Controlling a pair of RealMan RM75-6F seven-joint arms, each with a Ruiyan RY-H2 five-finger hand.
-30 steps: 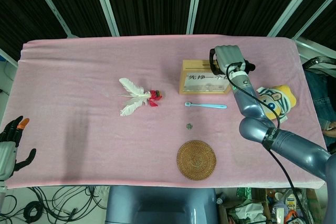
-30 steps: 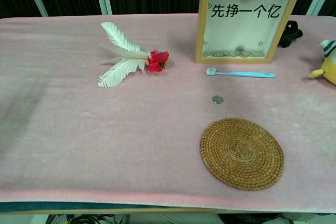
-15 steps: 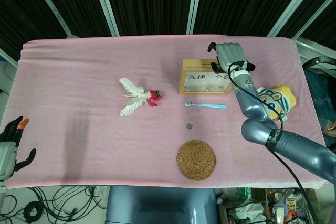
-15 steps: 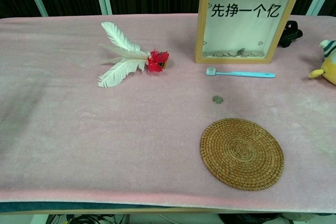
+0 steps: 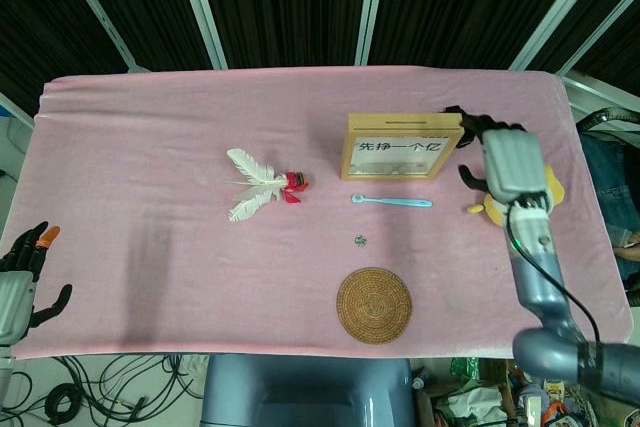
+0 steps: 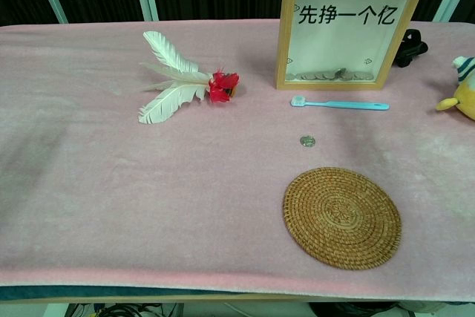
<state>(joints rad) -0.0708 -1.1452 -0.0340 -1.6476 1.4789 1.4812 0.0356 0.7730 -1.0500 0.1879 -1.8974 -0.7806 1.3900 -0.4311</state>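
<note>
My right hand [image 5: 512, 161] hovers at the right of the table, over a yellow plush toy [image 6: 464, 93] that it mostly hides in the head view. It holds nothing and its fingers are apart. To its left stands a wooden framed coin box [image 5: 403, 146] [image 6: 352, 24] with coins lying at its bottom [image 6: 330, 75]. A light blue toothbrush [image 5: 392, 201] [image 6: 340, 104] lies in front of the box, and a single coin [image 5: 360, 240] [image 6: 307, 141] lies nearer me. My left hand [image 5: 20, 272] hangs off the near left table edge, empty, with fingers spread.
A round woven coaster [image 5: 374, 304] [image 6: 341, 217] lies near the front edge. A white feather shuttlecock with a red base [image 5: 262, 185] [image 6: 182, 79] lies left of centre. A black object [image 6: 408, 46] sits behind the box's right side. Pink cloth [image 6: 111, 183] covers the table.
My right hand has drawn away from the top right corner of the coin box and swung right, coming over the plush toy. The left hand has hardly moved.
</note>
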